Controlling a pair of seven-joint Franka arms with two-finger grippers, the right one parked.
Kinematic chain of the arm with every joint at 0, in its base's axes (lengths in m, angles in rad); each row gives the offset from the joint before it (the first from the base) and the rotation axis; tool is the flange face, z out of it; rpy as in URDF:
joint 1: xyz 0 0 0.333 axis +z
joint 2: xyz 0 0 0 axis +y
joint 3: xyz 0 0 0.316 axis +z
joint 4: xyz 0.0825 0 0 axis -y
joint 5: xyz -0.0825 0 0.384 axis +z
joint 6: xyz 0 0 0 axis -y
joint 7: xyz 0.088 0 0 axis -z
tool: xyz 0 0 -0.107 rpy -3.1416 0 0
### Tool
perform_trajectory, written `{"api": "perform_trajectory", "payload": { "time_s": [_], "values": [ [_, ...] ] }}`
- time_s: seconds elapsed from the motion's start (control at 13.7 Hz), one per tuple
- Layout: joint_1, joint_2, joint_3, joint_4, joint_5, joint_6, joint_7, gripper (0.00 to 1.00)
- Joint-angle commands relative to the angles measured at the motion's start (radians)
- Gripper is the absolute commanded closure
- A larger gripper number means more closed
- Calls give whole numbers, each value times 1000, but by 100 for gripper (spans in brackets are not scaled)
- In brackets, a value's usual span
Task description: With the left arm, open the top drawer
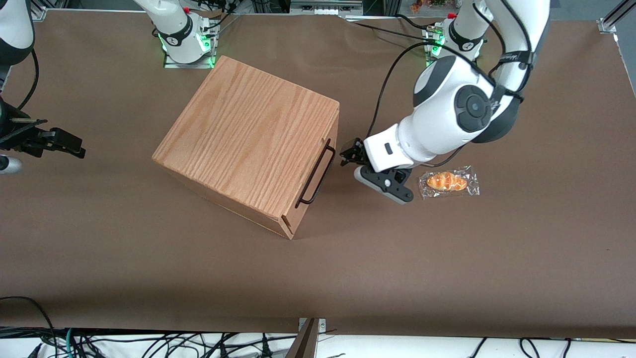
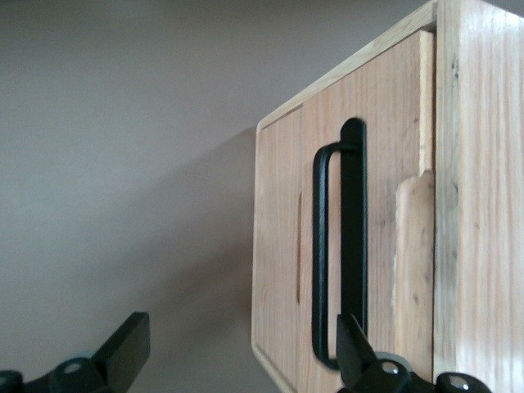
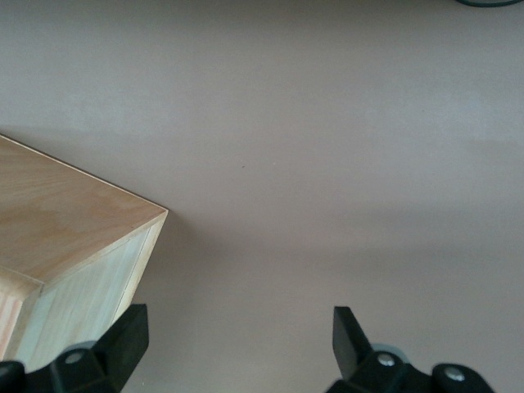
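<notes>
1 top drawer (image 1: 318,166) shut, handle (image 1: 316,173) long axis horizontal, facing left arm (image 1: 447,119); gripper (image 1: 349,154) jaws released just beside.

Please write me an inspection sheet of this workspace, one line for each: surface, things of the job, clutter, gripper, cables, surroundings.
Surface: brown table, flat and bare around the cabinet.
Job's things: top drawer is shut, its front flush with the wooden cabinet; its black handle is untouched.
Clutter: one wrapped bread roll on the table, beside the left arm's wrist.
Gripper: left gripper is open, in front of the drawer, close to the handle but not around it.
Cables: black cable loops from the arm's base to its wrist; more cables lie along the table edge nearest the camera.
Surroundings: metal frame parts at the table edges.
</notes>
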Motion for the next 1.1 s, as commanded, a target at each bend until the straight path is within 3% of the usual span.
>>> {"api": "perform_trajectory", "payload": {
  "time_s": [0.0, 1.02],
  "values": [
    [-56, 53, 9, 43, -23, 37, -4, 0],
    [-85, 135, 15, 35, -6, 117, 9, 0]
  ]
}}
